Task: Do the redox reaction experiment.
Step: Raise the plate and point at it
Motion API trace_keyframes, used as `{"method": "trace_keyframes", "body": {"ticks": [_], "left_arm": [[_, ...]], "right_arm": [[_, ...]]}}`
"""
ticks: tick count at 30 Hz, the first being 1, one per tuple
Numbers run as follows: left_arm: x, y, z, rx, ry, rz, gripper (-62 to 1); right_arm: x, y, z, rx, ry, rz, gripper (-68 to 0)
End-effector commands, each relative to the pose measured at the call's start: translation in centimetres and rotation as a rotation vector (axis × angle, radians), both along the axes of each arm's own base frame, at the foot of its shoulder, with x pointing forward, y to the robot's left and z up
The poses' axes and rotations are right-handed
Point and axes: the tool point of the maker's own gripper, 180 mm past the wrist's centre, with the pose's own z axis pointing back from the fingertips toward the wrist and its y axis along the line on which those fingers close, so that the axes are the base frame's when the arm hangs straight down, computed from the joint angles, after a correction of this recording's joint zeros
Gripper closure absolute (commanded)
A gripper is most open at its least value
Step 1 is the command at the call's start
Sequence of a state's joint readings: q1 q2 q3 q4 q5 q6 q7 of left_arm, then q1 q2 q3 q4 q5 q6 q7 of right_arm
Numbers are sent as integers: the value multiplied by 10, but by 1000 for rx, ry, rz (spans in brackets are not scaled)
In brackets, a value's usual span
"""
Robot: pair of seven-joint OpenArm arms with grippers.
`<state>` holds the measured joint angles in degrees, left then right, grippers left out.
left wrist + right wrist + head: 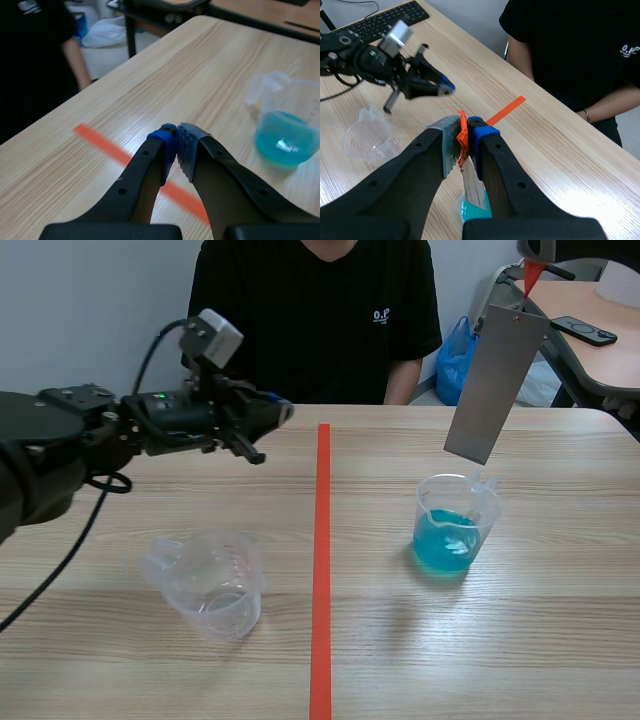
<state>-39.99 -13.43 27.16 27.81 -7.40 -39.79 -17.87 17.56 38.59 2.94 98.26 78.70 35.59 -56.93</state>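
Metal sheet [497,383], grey and flat, hangs tilted over the right half of the desk [560,630], its top leaning to the right. Its lower edge sits just above the far rim of the blue beaker [452,525]; whether the two touch cannot be told. An orange-red tab [462,131] at the sheet's top is pinched between the pads of the right tool [465,134], which is closed tight on it, with the sheet dropping straight below the fingers towards the blue liquid. The blue beaker is a clear plastic cup with a spout, upright and holding bright blue liquid in its lower part. It stands to the right of the red tape line [322,570].

The left tool [278,412] is held above the desk on the left, at the far side, pointing right towards the tape line. Its two pads are pressed together with nothing between them. Near and below it, left of the tape, an empty clear beaker [212,585] stands upright.

A person in a black shirt [315,310] sits at the far edge of the desk. A black keyboard [380,20] lies at the left end of the desk, and a blue bag [455,360] shows behind the desk to the right.
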Motion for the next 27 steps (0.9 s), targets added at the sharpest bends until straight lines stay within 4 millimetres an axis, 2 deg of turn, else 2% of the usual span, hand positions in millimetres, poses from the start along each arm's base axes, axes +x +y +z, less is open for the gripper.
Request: {"method": "trace_keyframes", "body": {"ticks": [1,5,8,11,14,18,21,24,27], "left_arm": [[9,27,12,-2,-27,45,-29],[7,99,13,7,-45,158,-29],[-6,152,9,20,-46,245,-29],[-28,197,-5,59,-19,314,-29],[-58,233,-23,84,23,374,-29],[-101,267,-44,88,73,448,-29],[-132,285,-54,80,101,495,-29],[-163,291,-60,70,115,513,-29],[-190,290,-57,48,110,520,-29]], "right_arm": [[2,-4,18,9,-47,-4,-13],[2,-4,18,9,-47,-4,-13],[2,-4,18,9,-47,-4,-13],[2,-4,18,9,-47,-4,-13],[2,-4,18,9,-47,-4,-13],[2,-4,18,9,-47,-4,-13],[2,-4,18,9,-47,-4,-13],[2,-4,18,9,-47,-4,-13],[2,-4,18,9,-47,-4,-13]]}}
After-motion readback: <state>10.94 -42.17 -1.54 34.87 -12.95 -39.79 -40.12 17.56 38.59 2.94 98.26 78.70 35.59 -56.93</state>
